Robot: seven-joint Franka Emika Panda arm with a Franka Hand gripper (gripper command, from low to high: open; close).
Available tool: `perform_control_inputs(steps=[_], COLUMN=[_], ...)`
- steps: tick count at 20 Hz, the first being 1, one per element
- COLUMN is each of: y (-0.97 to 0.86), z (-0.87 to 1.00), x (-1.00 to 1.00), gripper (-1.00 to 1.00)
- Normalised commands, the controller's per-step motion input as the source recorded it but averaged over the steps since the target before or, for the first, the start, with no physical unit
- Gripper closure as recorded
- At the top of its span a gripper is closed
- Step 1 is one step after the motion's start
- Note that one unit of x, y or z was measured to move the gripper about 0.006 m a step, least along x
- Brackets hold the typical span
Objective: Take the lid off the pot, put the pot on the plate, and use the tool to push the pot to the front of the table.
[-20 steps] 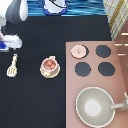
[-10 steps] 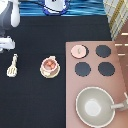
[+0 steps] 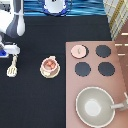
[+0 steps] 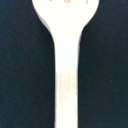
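Lid: I see the pinkish-tan lid (image 3: 78, 50) off the pot, lying flat on the stove top, toward 3 o'clock from the pot.
Pot: the pot (image 3: 49, 65) is open, upright, with reddish-orange pieces inside, sitting on the plate.
Plate: the cream plate (image 3: 51, 74) lies under the pot, its rim showing around the base.
Tool: the cream spatula (image 3: 12, 68) lies flat on the counter, at 9 o'clock from the pot and apart from it; my wrist view shows its handle (image 4: 65, 85) close up.
Counter: the black counter (image 3: 45, 107) carries plate and tool.
Gripper: my gripper (image 3: 9, 50) sits just at 12 o'clock of the tool.
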Motion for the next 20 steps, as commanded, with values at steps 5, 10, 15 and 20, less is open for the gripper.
perform_control_inputs(steps=[5,10,15,20], y=[-0.14,-0.13,-0.11,-0.18], z=[-0.37,-0.34,-0.22,0.00], x=[-0.03,-0.11,-0.02,0.02], gripper=[-1.00,-1.00,1.00,1.00])
